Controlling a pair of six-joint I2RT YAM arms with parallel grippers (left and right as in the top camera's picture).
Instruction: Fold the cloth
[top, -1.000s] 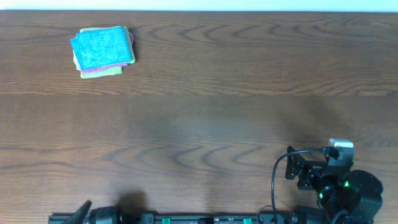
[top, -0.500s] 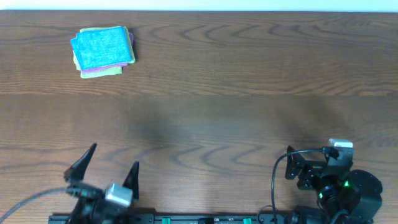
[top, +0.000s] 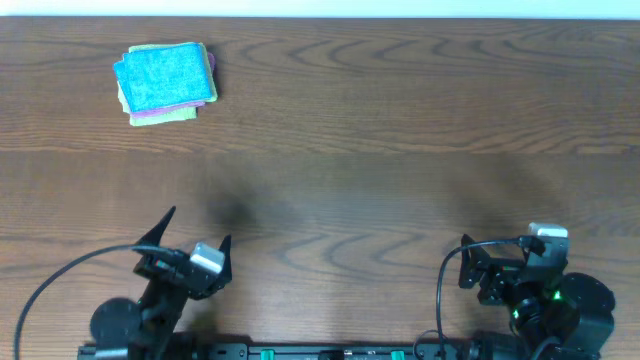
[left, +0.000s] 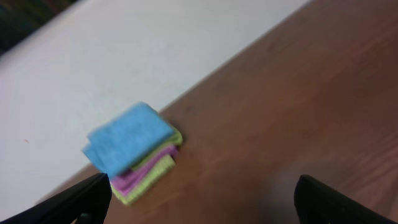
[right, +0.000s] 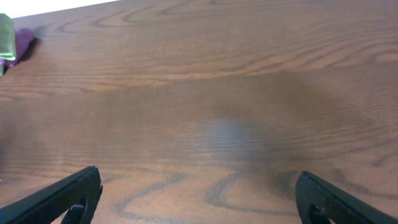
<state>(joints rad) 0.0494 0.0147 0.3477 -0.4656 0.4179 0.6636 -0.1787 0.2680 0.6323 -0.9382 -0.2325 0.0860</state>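
The cloth (top: 165, 75) is sky-blue, folded, and lies on top of a small stack at the table's far left corner. In the left wrist view the cloth (left: 127, 138) appears blurred, ahead and to the left, far from the fingers. My left gripper (top: 197, 228) hovers near the table's front left, open and empty, pointing toward the stack; its jaws stand wide in the left wrist view (left: 202, 186). My right gripper (right: 198, 186) rests at the front right, open, with only bare wood between its fingers.
Under the blue cloth lie a purple cloth (left: 146, 167) and a lime-green cloth (left: 152, 177). The table's far edge (left: 205, 81) runs just behind the stack. Brown wooden tabletop (top: 380, 150) stretches between both arms and the stack.
My left arm has come up from the front edge into view and moved forward and right, jaws still wide. The right arm and the cloth stack have not moved.
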